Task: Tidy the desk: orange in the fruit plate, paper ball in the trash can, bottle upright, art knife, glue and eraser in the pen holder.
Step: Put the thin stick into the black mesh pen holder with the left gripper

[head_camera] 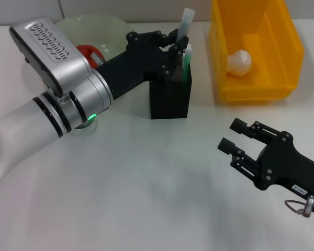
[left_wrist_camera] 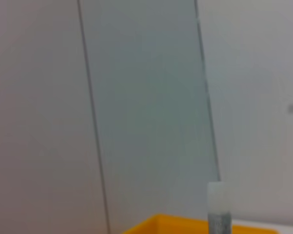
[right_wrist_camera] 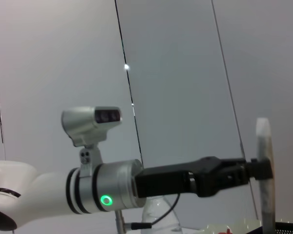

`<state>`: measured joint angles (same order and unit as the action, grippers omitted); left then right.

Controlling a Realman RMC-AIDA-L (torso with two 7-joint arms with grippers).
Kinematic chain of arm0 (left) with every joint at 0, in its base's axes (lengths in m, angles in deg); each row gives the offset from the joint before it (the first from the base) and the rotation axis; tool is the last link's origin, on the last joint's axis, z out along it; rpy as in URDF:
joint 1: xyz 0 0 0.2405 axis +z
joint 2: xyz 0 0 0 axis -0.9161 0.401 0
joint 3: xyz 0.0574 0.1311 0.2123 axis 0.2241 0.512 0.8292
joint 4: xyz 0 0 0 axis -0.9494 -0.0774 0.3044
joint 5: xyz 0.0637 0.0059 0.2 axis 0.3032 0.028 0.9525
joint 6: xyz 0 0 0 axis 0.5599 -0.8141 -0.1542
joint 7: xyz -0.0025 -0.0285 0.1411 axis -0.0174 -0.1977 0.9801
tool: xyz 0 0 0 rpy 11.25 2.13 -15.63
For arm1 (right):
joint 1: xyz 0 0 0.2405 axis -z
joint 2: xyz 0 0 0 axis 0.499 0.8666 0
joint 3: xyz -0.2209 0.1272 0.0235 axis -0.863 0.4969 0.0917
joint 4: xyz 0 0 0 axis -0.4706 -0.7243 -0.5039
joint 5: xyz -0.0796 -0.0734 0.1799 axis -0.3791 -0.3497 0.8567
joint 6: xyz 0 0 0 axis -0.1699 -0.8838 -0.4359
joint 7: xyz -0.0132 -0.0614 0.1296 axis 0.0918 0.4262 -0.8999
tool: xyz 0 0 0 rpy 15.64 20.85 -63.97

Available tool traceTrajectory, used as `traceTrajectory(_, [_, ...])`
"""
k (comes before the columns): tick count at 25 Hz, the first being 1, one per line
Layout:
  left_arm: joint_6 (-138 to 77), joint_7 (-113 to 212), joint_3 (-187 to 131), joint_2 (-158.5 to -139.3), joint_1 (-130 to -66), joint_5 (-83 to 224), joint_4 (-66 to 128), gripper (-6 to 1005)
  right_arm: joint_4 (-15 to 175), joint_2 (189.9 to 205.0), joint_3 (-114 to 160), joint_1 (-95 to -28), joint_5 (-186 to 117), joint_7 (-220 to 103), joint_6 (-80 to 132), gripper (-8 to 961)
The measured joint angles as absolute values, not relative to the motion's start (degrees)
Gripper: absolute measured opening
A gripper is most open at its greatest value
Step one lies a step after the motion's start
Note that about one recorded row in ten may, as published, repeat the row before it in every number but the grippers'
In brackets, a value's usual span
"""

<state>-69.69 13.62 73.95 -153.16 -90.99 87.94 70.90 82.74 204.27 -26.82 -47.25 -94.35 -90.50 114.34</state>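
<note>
The glue (head_camera: 187, 22) is gripped by the left gripper (head_camera: 178, 41) over the pen holder (head_camera: 170, 99); the right gripper (head_camera: 235, 137) (jaws parted) is parked at five o'clock.

Pen holder (head_camera: 170, 99) stands mid-table, fruit plate (head_camera: 102, 26) just left of it, trash can (head_camera: 282, 52) right, paper ball (head_camera: 239, 63) inside

The left gripper (head_camera: 179, 43) is extended far forward (fingers clamped); the right gripper (head_camera: 233, 135) is held low, fingers spread.
</note>
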Motion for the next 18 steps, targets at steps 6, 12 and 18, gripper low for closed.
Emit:
traceTrajectory(6, [-64.6, 13.2, 75.0, -153.16, -92.8, 87.7, 70.1, 144, 82.7, 204.27, -26.8, -47.2, -94.3, -90.5, 114.6, 488])
traceTrajectory(12, [-64.2, 12.9, 75.5, -153.16, -93.4, 87.7, 68.8, 169, 82.5, 204.27, -26.8, -47.2, -94.4, -90.5, 114.6, 489])
traceTrajectory(18, [-64.9, 12.8, 76.1, -153.16, -92.5, 86.3, 68.8, 320, 82.5, 204.27, -26.8, -47.1, -94.4, -90.5, 114.7, 490])
